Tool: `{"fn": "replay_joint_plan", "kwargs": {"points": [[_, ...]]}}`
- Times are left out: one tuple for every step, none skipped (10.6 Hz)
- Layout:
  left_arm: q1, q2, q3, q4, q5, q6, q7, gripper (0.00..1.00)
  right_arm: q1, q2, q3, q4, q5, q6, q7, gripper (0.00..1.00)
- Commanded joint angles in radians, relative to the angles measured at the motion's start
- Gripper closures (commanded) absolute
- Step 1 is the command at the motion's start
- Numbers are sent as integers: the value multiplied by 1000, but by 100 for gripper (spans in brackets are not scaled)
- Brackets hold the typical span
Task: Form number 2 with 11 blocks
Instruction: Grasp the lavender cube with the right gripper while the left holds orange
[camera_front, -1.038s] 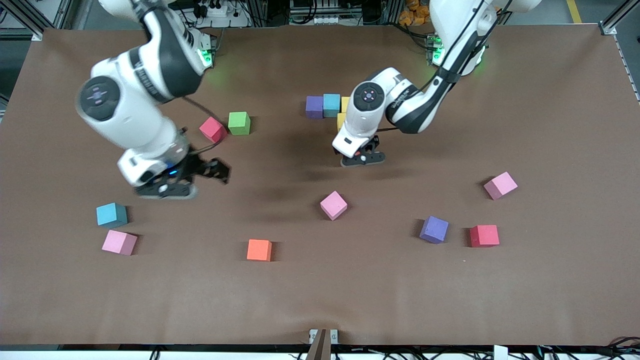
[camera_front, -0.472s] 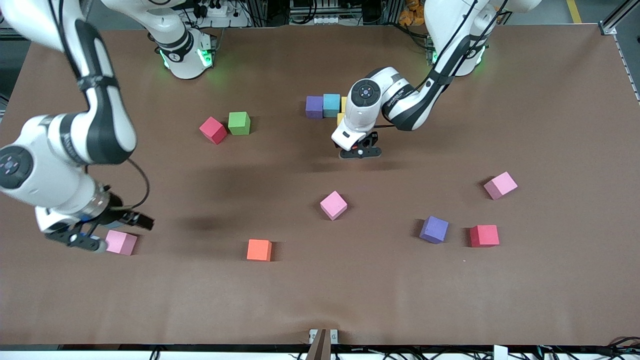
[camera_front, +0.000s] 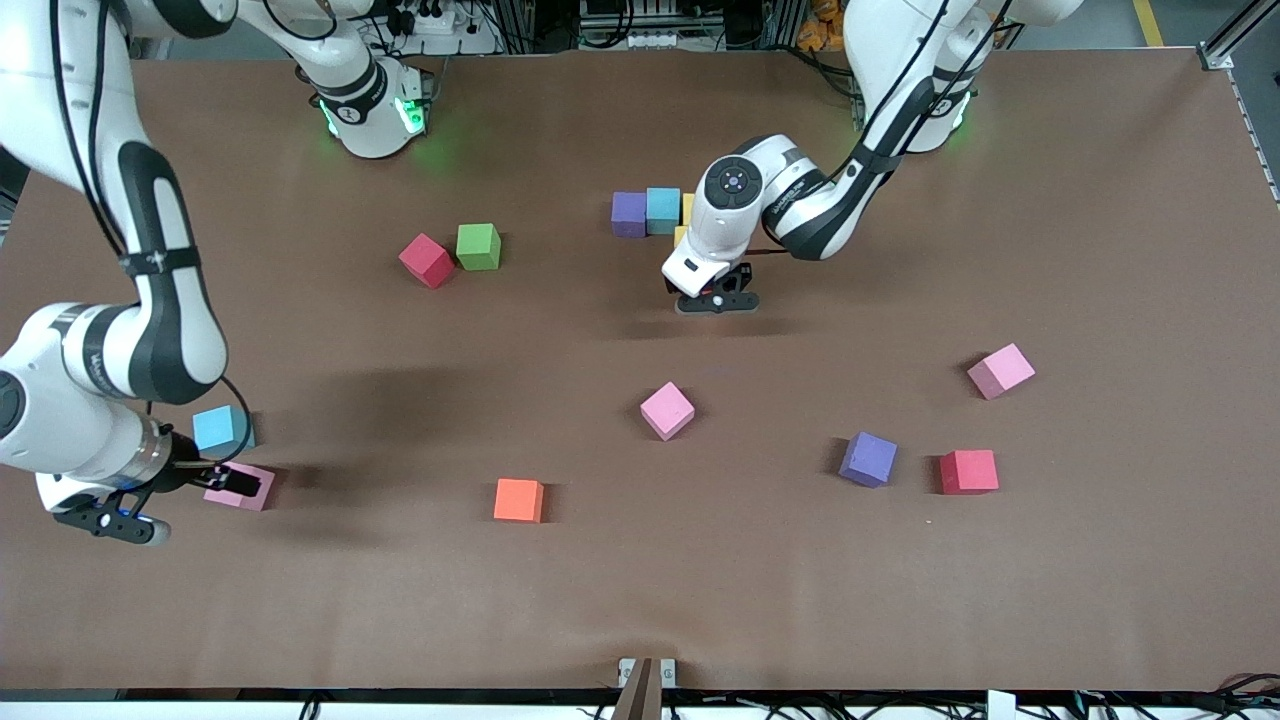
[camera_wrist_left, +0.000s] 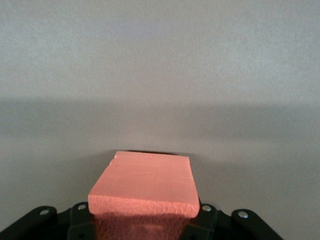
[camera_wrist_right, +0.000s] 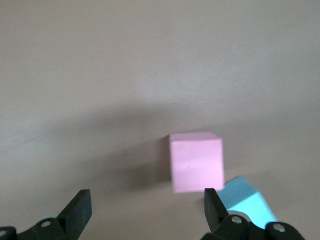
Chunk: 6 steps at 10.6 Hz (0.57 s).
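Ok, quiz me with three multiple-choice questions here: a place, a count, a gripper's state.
1. The right gripper hangs by which cube? A. pink cube B. green cube C. white cube
2. How many purple cubes are there? A. one B. two C. four
3. The left gripper is: A. open and empty B. shut on an orange cube C. shut on a green cube
1 A: the pink cube lies just ahead of its open fingers. 2 B: one beside a blue cube, one near a red cube. 3 B: the left wrist view shows it clamped.
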<state>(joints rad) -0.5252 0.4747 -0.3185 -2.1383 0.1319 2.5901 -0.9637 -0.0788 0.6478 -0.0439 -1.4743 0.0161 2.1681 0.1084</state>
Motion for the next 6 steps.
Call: {"fn": "replay_joint_plan", "kwargs": {"points": [[-9, 8, -2, 0, 6, 16, -21, 58, -42, 32, 27, 37, -12, -8, -65, 0], [-10, 12, -2, 0, 6, 15, -24, 58, -56, 42, 27, 37, -10, -8, -85, 0], [-10, 13, -2, -2, 6, 15, -26, 58, -67, 56, 27, 37, -12, -8, -98, 0], [-19, 15, -2, -3, 6, 15, -32, 58, -67, 67, 27, 37, -12, -1, -111, 0], [-21, 19, -2, -2, 6, 15, -41, 58, -68, 78, 27, 37, -10, 22, -118, 0], [-24, 21, -2, -3, 6, 13, -44, 58, -69, 98, 27, 37, -10, 35, -122, 0]]}}
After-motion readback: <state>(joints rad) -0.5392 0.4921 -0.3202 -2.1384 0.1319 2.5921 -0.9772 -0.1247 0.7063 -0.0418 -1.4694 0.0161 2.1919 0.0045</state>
